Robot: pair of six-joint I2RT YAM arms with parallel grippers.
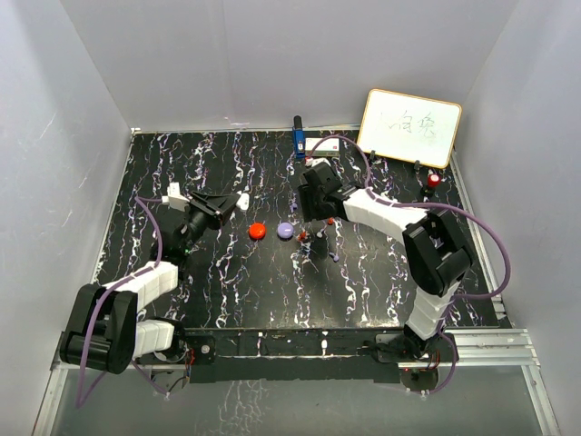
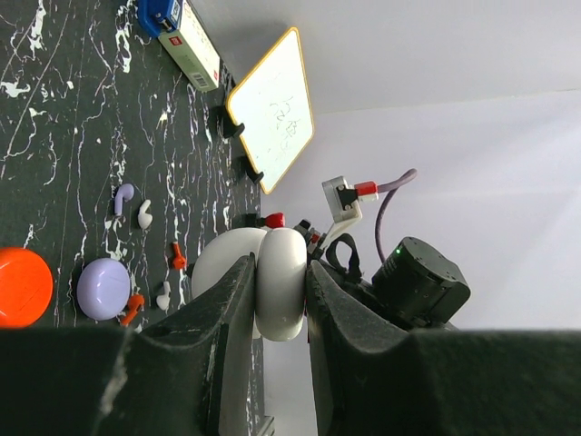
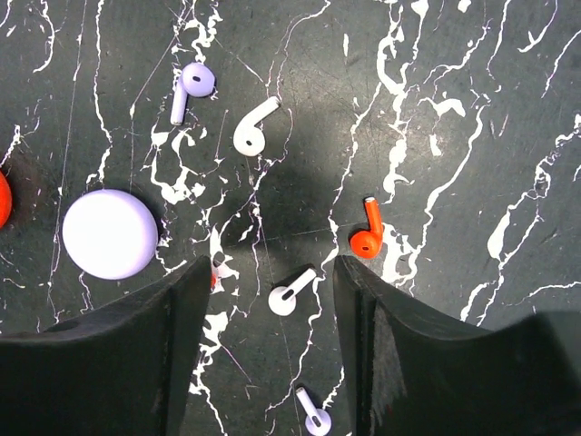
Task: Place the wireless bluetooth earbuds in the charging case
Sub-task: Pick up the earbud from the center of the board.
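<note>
**Right hand** [image 3: 272,272]: the jaws stand partly open and grip nothing. The fingers point down at a slant at the black, white-veined table [image 3: 472,109]. One white stemmed earbud [image 3: 292,292] lies on the table between the fingers and touches neither.

Seen from that earbud in the right wrist view:
- Red earbud [image 3: 366,234]: 2 o'clock, just beside the right finger.
- Second white earbud [image 3: 254,127]: 12 o'clock.
- Lilac earbud [image 3: 192,86]: 11 o'clock.
- Closed lilac round case [image 3: 110,233]: 10 o'clock.

**Left hand** [image 2: 280,268]: the jaws are clamped tight on a glossy white round case [image 2: 281,291], and the hand is rolled onto its side. The inside of this case is not visible.

In the top view, a closed red round case [image 1: 257,231] lies on the table at 9 o'clock from the lilac one.
</note>
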